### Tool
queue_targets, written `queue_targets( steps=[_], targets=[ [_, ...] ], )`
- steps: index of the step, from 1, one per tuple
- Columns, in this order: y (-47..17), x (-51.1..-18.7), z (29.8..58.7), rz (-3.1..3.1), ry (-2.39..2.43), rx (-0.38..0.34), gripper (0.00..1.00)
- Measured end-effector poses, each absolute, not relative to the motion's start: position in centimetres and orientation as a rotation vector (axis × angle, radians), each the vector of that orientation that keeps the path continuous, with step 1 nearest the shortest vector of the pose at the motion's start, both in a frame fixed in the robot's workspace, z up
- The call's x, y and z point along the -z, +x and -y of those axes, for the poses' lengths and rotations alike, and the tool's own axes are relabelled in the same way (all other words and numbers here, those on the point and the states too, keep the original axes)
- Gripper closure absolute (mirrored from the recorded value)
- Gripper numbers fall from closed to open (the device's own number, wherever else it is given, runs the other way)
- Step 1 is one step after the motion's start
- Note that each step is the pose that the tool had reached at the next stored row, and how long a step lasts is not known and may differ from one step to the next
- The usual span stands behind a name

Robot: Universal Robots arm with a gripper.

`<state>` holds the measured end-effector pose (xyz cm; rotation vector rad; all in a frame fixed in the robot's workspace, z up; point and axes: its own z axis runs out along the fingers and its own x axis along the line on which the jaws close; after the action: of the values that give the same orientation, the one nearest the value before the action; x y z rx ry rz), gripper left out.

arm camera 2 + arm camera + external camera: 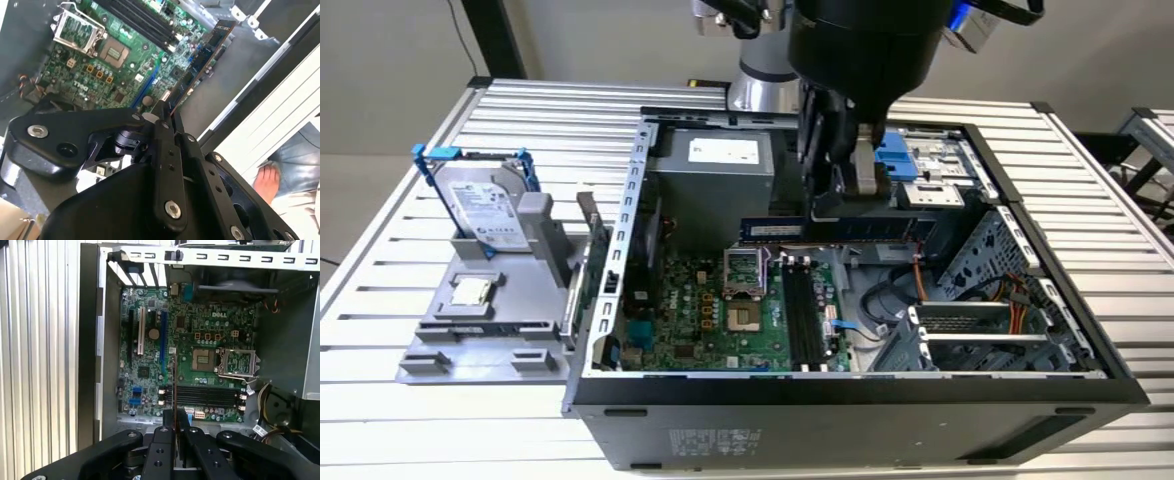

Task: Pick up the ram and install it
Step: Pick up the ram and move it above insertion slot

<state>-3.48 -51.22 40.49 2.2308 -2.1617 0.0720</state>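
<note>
The ram [829, 228] is a long dark-blue stick held level above the motherboard [707, 315] inside the open computer case [854, 395]. My gripper [835, 205] comes down from above and is shut on the stick's middle. In the second wrist view the ram [202, 60] runs out from the gripper [165, 116] over the green board. The first wrist view has the ram [174, 382] edge-on as a thin line rising from the gripper [174, 416], crossing over the left end of the long black memory slots [205, 396]. The ram hangs above those slots [803, 320] and is not seated in them.
A silver hard drive [487, 205] in a blue frame stands on a grey fixture [474, 335] on the exterior view's left. Inside the case are the processor socket [744, 268], a power supply [720, 170], cables [907, 290] and drive bays [981, 335]. A person [287, 167] is beside the table.
</note>
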Motion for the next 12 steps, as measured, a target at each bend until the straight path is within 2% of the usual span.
queue_targets(
  steps=[12],
  targets=[
    [0.4, -40.5, 51.2, 2.162, 2.231, -0.072, 1.00]
  ],
)
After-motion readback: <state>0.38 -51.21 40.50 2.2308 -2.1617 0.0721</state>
